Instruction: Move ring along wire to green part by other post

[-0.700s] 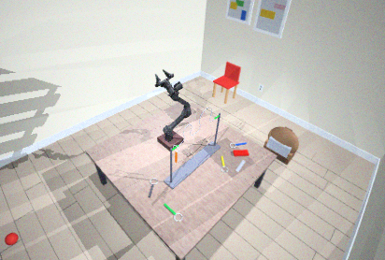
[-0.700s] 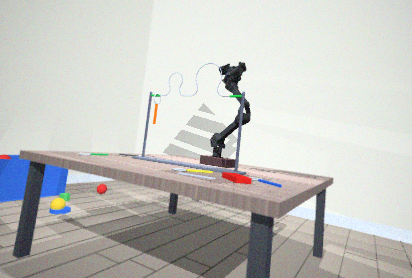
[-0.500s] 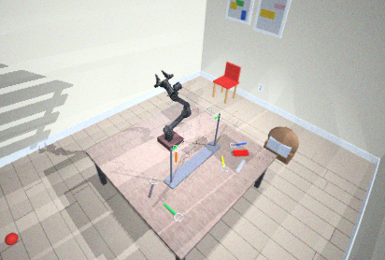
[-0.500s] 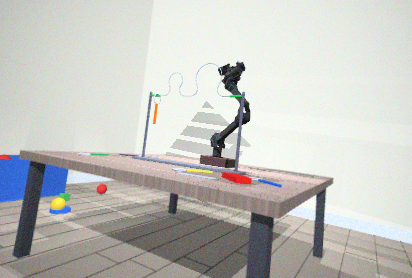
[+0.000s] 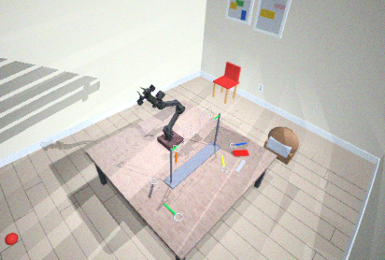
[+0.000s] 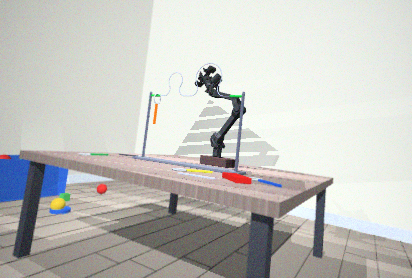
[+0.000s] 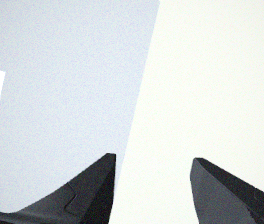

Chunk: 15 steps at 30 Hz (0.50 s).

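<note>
The ring [image 5: 176, 148] [image 6: 157, 99] is a thin, pale, round loop. It hangs on the green part of the wire [image 5: 175, 148] [image 6: 156, 95] next to one post [image 5: 171, 166] [image 6: 147, 125]. The orange handle [image 5: 176, 157] [image 6: 155, 114] is a straight, narrow bar; it extends downward from the ring, near vertical, and is suspended above the table. The wire is thin and grey between its ends, with rounded bends raised above the level of the ends. A second green part [image 5: 217, 117] [image 6: 236, 96] adjoins the other post [image 5: 217, 134] [image 6: 240, 133]. Both posts are slim, grey and upright.
</note>
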{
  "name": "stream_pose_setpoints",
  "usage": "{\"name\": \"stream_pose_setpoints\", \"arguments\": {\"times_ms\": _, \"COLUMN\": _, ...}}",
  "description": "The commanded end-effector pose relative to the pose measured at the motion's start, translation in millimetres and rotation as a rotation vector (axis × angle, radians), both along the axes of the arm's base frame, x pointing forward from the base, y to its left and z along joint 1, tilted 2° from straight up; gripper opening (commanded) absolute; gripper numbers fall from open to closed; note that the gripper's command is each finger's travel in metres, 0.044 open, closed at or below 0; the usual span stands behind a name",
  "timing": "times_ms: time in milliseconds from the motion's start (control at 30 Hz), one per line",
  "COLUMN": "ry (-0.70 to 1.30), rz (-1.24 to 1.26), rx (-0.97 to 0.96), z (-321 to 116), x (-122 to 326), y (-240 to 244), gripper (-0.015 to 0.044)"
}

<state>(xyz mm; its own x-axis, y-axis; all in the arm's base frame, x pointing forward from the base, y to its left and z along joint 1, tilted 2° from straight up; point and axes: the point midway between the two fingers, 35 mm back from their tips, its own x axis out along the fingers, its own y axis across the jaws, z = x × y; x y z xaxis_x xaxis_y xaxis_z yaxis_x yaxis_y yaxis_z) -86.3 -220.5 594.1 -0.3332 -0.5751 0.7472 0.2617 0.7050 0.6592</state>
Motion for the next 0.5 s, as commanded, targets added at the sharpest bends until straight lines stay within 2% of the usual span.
{"name": "stream_pose_setpoints", "arguments": {"times_ms": 0, "ry": 0.169, "rz": 0.036, "rx": 0.137, "z": -33, "x": 21, "y": -53, "gripper": 0.0160}}
{"name": "stream_pose_setpoints", "arguments": {"times_ms": 233, "ry": 0.495, "rz": 0.126, "rx": 0.317, "z": -108, "x": 72, "y": -129, "gripper": 0.0160}}
{"name": "stream_pose_setpoints", "arguments": {"times_ms": 467, "ry": 0.843, "rz": 0.251, "rx": 0.395, "z": -198, "x": 137, "y": -170, "gripper": 0.0160}}
